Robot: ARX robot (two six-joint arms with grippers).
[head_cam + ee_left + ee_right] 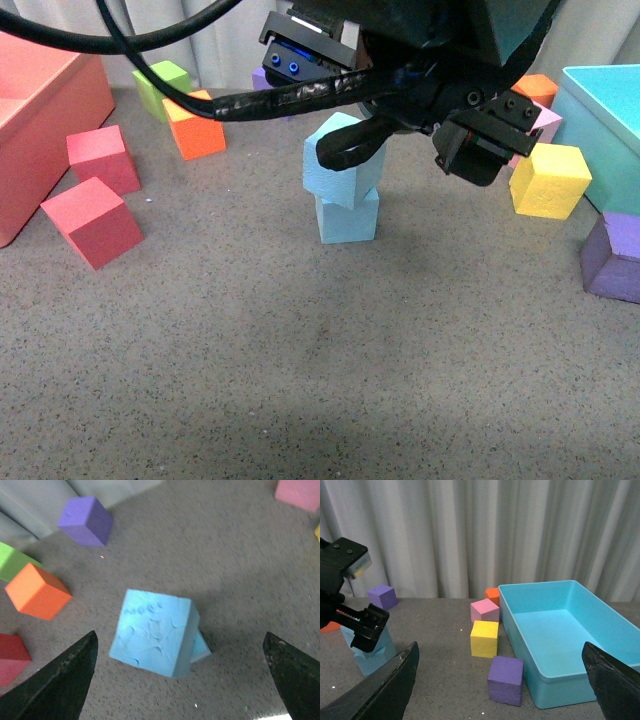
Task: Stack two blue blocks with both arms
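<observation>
Two sky-blue blocks stand stacked in the middle of the table. The upper block (338, 165) sits twisted and slightly tilted on the lower block (348, 217). My left gripper (410, 150) is open just above and around the upper block, not touching it. In the left wrist view the upper block (152, 632) lies between the open fingers of the left gripper (180, 635), and a corner of the lower block (201, 647) peeks out below. My right gripper (500, 645) is open and empty, off to the side. It sees the stack (372, 657) under the left gripper (357, 622).
A red bin (40, 110) and two red cubes (92, 220) are at the left. Orange (195, 125) and green (160, 85) cubes are behind them. At the right are a yellow cube (550, 180), a purple cube (615, 260), a pink cube (485, 610) and the turquoise bin (610, 120).
</observation>
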